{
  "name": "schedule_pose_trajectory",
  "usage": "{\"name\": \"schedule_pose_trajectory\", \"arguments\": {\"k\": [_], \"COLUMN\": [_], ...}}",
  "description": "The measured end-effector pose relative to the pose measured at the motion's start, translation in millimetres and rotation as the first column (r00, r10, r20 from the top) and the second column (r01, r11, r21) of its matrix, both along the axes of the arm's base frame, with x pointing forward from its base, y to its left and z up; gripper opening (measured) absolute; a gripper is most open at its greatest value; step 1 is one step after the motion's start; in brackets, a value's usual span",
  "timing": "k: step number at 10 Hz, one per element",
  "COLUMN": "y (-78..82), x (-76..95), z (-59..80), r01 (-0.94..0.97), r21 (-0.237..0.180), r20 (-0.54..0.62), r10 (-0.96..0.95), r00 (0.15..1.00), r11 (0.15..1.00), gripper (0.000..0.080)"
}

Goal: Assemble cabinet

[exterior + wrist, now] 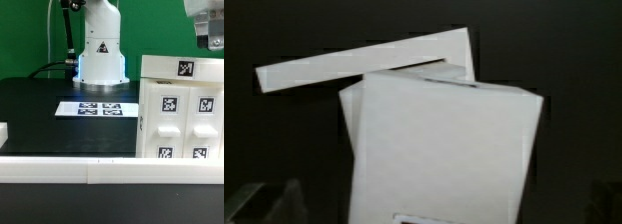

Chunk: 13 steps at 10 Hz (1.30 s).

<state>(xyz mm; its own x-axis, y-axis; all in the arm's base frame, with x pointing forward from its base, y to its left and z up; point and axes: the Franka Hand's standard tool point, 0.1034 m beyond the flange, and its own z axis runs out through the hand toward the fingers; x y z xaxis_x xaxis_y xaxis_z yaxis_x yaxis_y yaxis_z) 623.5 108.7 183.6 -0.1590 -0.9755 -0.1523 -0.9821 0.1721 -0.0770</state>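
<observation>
I am watching a black worktop [40, 110] through the exterior view. The cabinet [180, 110], a blocky white box with black-and-white square tags on its faces, stands at the exterior view's right, near the front. A flat white top piece [182, 66] with one tag lies on top of the cabinet, touching it. The gripper [211, 38] hangs above the cabinet's far right corner, mostly cut off by the picture's edge, but the jaws are fully open. Beyond the cabinet, toward the exterior view's left, the marker board [96, 107] lies flat on the worktop. Behind the marker board stands the arm's white base [101, 50]. In front of the cabinet a long white border rail [80, 167] runs across the view.

In the wrist view, I see the cabinet [446, 150] from above as a tall white block, with a white L-shaped panel [375, 62] just behind its upper edge.
</observation>
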Motion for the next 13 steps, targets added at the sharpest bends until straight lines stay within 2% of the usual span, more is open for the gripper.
{"name": "schedule_pose_trajectory", "arguments": {"k": [3,4,6,8,12,13], "y": [3.9,4.8,3.4,3.1,2.9,0.6], "x": [-2.5,-0.3,0.8,2.5,2.0,1.7], "z": [-2.5,-0.8,-0.6,2.2,1.4,1.0], "r01": [-0.133,-0.285,-0.449,-0.616,-0.792,-0.889], "r21": [-0.013,-0.031,-0.050,-0.070,-0.104,-0.142], "r20": [-0.018,-0.006,0.013,0.026,0.038,0.017], "r10": [0.133,0.285,0.450,0.619,0.798,0.899], "r00": [0.991,0.959,0.893,0.785,0.601,0.438], "r11": [0.991,0.958,0.892,0.785,0.601,0.435], "gripper": [0.0797,0.0797,0.0797,0.0797,0.0797,0.0797]}}
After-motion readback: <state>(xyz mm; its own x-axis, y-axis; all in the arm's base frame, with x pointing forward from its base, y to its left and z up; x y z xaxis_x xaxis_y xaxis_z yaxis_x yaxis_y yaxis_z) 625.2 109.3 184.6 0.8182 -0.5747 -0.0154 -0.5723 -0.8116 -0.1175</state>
